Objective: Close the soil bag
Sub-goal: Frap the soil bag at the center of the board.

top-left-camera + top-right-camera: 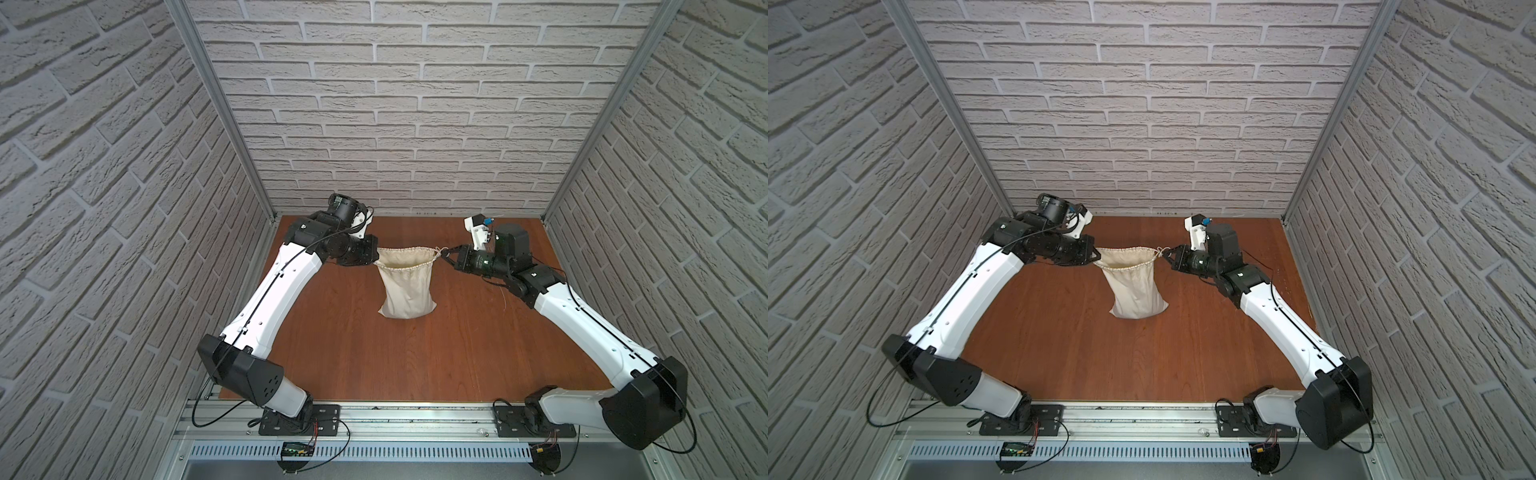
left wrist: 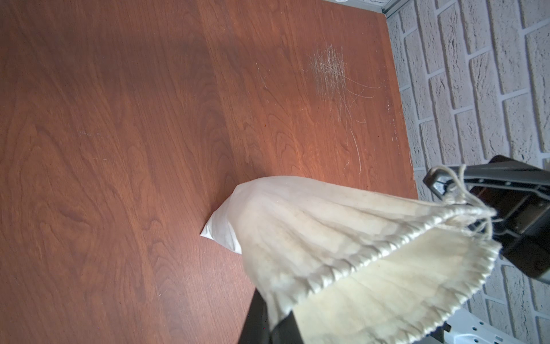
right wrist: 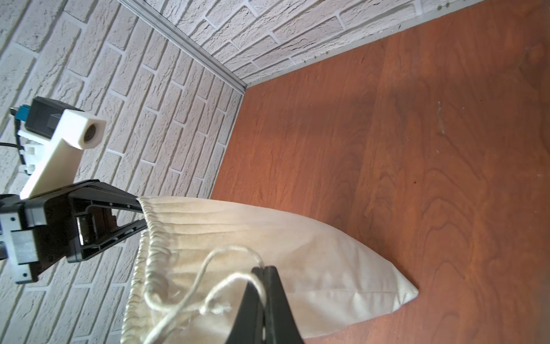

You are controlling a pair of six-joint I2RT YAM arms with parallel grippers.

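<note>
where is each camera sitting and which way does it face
Both top views: above the front rail, facing down and back; both arms, left gripper and right gripper at the soil bag.
Left wrist: on the left arm, facing across the bag's mouth to the right gripper; a sliver of its own gripper.
Right wrist: on the right arm, facing along the bag to the left gripper; own jaws shut on the cord.
Shared: each wrist view shows the opposite gripper.

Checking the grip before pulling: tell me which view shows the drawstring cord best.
The right wrist view: the drawstring cord loops close and sharp into the shut right tool. The left wrist view shows farther strands; both top views only a tiny stretch.
</note>
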